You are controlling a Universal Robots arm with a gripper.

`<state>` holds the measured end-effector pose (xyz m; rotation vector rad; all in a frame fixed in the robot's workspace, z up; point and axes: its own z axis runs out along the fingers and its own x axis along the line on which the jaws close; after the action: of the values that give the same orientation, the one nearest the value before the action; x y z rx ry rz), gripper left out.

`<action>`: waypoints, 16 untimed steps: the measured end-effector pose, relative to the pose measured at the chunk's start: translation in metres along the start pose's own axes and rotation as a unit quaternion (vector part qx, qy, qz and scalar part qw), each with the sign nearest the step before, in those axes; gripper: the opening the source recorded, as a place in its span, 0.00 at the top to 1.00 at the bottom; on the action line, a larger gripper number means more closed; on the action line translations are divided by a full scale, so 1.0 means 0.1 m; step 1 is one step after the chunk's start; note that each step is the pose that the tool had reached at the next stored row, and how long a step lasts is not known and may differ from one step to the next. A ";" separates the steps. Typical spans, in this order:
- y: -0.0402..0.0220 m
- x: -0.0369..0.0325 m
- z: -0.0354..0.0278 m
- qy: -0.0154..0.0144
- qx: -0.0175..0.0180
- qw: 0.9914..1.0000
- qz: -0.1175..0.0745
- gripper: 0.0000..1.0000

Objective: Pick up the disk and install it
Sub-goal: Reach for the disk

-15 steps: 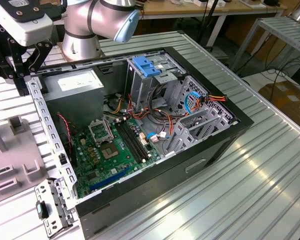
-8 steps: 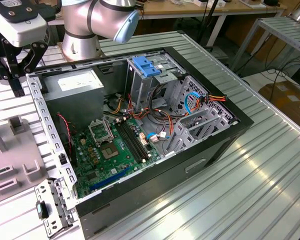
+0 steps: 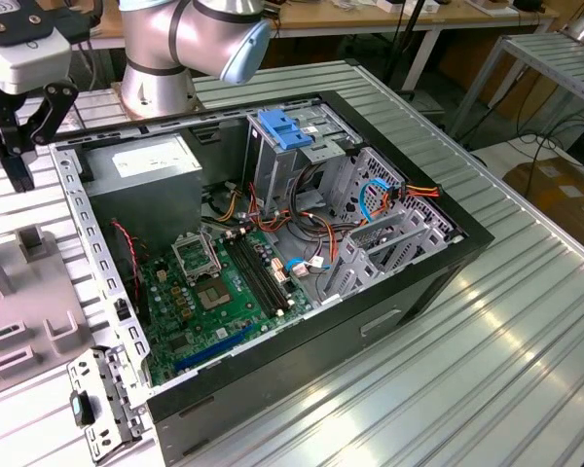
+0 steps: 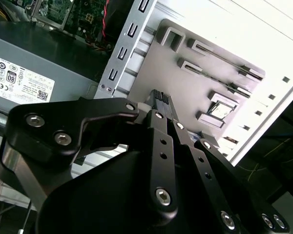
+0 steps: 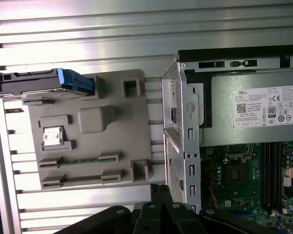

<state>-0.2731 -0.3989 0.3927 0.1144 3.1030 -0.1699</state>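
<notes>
An open black computer case point(image 3: 302, 355) lies on a ribbed metal table point(image 3: 496, 370), green motherboard point(image 3: 214, 292) exposed, the gripper point(image 3: 19, 161) hanging at the exterior view's left.

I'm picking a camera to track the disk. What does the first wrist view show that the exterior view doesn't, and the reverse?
The first wrist view contributes the disk, seen edge-on at a corner of the grey fixture plate. The exterior view contributes the blue bracket atop the drive cage, and the arm's base. Shared: the grey power supply box, the motherboard, the gripper and part of the fixture plate.
</notes>
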 end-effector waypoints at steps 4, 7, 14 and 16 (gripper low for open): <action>-0.003 0.039 0.000 0.000 0.000 1.000 0.000 0.89; -0.006 0.086 -0.001 0.000 0.000 1.000 0.000 0.89; -0.012 0.158 -0.002 0.000 0.000 1.000 0.000 0.89; -0.013 0.176 -0.001 0.000 0.000 1.000 0.000 0.89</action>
<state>-0.2908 -0.3989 0.3924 0.1144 3.1029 -0.1697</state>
